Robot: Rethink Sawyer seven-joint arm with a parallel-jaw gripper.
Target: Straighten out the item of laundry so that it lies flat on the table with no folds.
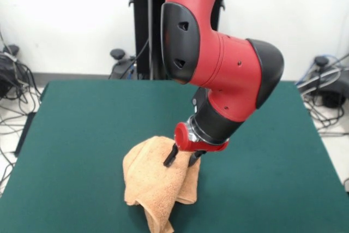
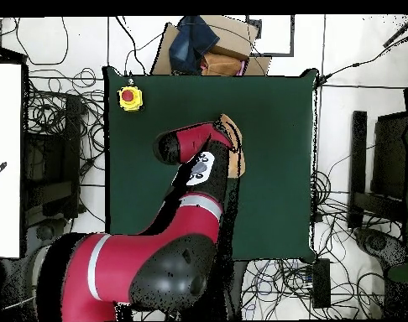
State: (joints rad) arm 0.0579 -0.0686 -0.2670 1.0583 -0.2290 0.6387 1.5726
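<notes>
The peach-orange towel (image 1: 155, 181) is bunched up in a tented heap near the table's (image 1: 82, 135) front middle, and its lower end runs out of the picture's bottom edge. My gripper (image 1: 182, 159) comes down onto the heap's top right, its two black fingers open around a raised fold of the cloth. The towel spreads in folds from that point. In the overhead view only a strip of the towel (image 2: 234, 147) shows beside my red arm on the table (image 2: 274, 168); the gripper is hidden under the arm there.
A yellow box with a red stop button (image 2: 129, 97) sits on one table corner. A cardboard box (image 2: 228, 52) stands off the table's far edge. Cables lie on the floor all round the table.
</notes>
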